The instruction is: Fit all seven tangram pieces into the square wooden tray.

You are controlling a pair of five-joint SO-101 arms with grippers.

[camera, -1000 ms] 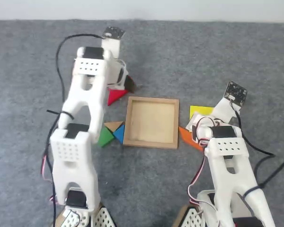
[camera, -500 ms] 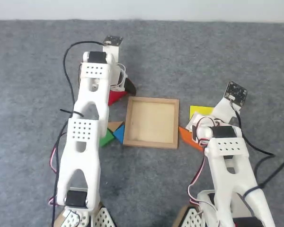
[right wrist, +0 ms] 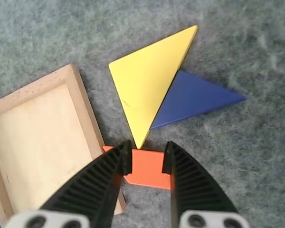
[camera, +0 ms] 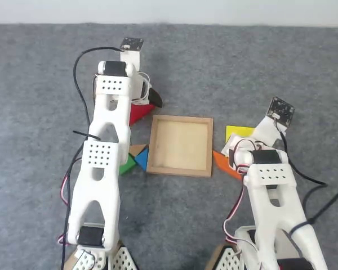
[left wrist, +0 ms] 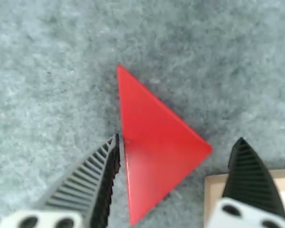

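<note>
One grey mat (camera: 270, 67) carried everything, its nap likely there to stop flat pieces skating. Two arms came next in bulk: the left arm (camera: 104, 163) stretched far out and the right arm (camera: 270, 185) folded close, each apparently posted to its own side of the tray (camera: 180, 145) so neither need cross it. That tray lay bare between the two grippers with none of the seven pieces in it, so the task looked barely begun.

The left gripper (left wrist: 177, 139) hung wide open over the red triangle (left wrist: 152, 147), one finger (left wrist: 102, 175) at one edge and the other past the opposite corner, near the tray's corner. I judged that spread was set to take the broad piece across its width. Red lay flat on the mat, ungripped.

Ahead of the right gripper (right wrist: 147, 151) the yellow triangle (right wrist: 149, 78) pointed a corner at it, with the navy triangle (right wrist: 194, 102) touching yellow's far side. That gripper sat low over the orange piece (right wrist: 147, 173), which lay close against the tray's outer wall. Whether it clamped orange or merely bracketed it, I could not tell. Orange was probably chosen as the nearest.

Smallest, a tan piece (camera: 136, 149), a blue piece (camera: 141, 160) and a green piece (camera: 125, 165) huddled touching behind the left gripper, hard by the tray's wall, probably waiting their turn
</note>
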